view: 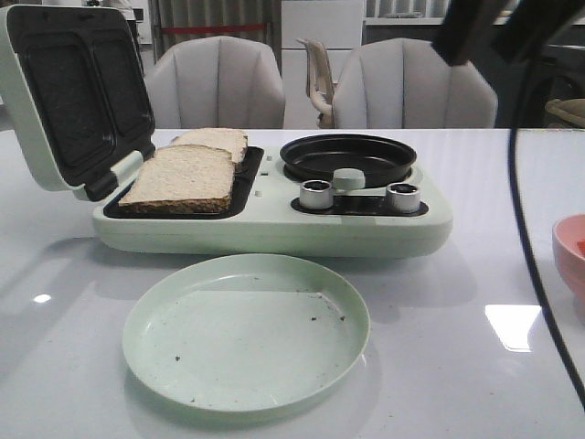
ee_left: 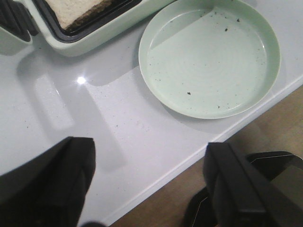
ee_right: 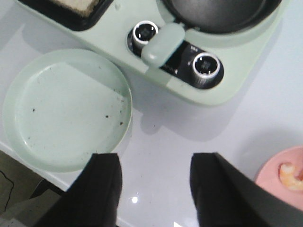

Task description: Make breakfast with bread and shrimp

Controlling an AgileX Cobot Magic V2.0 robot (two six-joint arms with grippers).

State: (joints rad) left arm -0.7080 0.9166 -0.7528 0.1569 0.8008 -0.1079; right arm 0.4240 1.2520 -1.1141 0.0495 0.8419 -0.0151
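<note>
Two bread slices lie in the left tray of the green breakfast maker [view: 274, 233], one in front [view: 178, 176] and one behind [view: 217, 141]. A corner of bread shows in the left wrist view [ee_left: 75, 9] and the right wrist view [ee_right: 78, 4]. A pink-orange shrimp piece [ee_right: 289, 174] lies in the pink bowl [ee_right: 277, 187] at the table's right edge [view: 571, 256]. My left gripper [ee_left: 149, 184] is open and empty over the table's front edge. My right gripper [ee_right: 156, 189] is open and empty above the table, between the plate and the pink bowl.
An empty pale green plate [view: 247, 329] with crumbs sits in front of the maker. The maker's lid [view: 73, 91] stands open at the left. A black round pan [view: 347, 157] and two metal knobs [view: 315, 194] are on its right half. A dark cable [view: 530, 229] hangs at the right.
</note>
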